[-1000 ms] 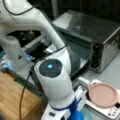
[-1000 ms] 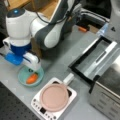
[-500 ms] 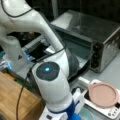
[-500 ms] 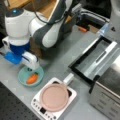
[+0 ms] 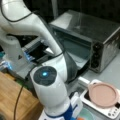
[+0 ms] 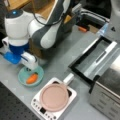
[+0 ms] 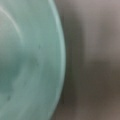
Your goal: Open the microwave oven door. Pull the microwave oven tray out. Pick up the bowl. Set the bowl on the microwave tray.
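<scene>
Claw position at this moment was directly over the bowl, at the rim on the side toward a front view's top. Contact between the white finger housing and that rim could not be confirmed or ruled out. Finger state could not be determined: the fingertips lay outside one front view, and the wrist view showed no finger at all.

The wrist view was filled on its left by the bowl's teal inner wall, with bare grey surface to its right. The bowl therefore lay immediately below the claw and slightly off to one side, probably with the rim running under the fingers. The bowl was round and had no long axis; the orange food piece inside it lay slanted.

The bowl rested on the surface, toward a front view's left of the pink plate, which sat on the white appliance.

The microwave oven door was folded down and open. The microwave oven tray appeared drawn out over the door. The microwave oven stood at a front view's right.

Count: one arm, one claw, one bowl, one plate, one oven, one tray.
</scene>
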